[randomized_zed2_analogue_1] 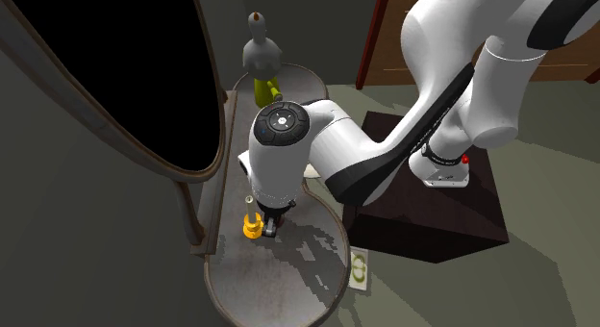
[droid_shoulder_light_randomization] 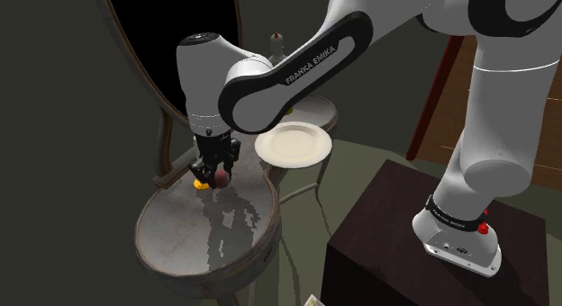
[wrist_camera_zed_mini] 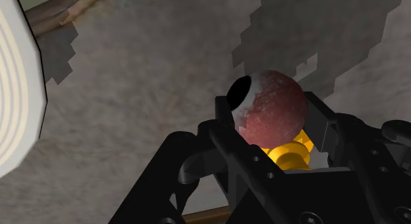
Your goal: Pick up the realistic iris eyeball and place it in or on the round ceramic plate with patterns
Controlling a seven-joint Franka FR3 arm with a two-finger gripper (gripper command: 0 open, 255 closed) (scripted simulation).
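the eyeball (wrist_camera_zed_mini: 270, 104) sits between my gripper's (wrist_camera_zed_mini: 273, 127) two black fingers, which are closed on it, one pressing each side. the wrist view gives what the others do not: a mottled red-brown ball going pale toward a dark pupil, which faces away from my palm and toward the plate (wrist_camera_zed_mini: 16, 104). just under the ball, deeper between the fingers, a small yellow thing (wrist_camera_zed_mini: 290, 153) peeks out.

in the shoulder view the eyeball (droid_shoulder_light_randomization: 220, 177) is only a reddish spot at the tip of my gripper (droid_shoulder_light_randomization: 214, 171), with the yellow thing (droid_shoulder_light_randomization: 199, 181) just beside it, on the side away from the plate (droid_shoulder_light_randomization: 294, 144). that view shows the whole plate, cream and round, near the ball but apart from it. the ball is low over the grey round tabletop (droid_shoulder_light_randomization: 198, 237); i cannot tell whether it touches.

in the second exterior view my wrist covers the ball; the gripper (randomized_zed2_analogue_1: 270, 225) points straight down with the yellow thing (randomized_zed2_analogue_1: 252, 226) against it, on the tabletop (randomized_zed2_analogue_1: 279, 282). a black area (randomized_zed2_analogue_1: 106, 75) in an oval frame stands farther from the plate than the ball does.
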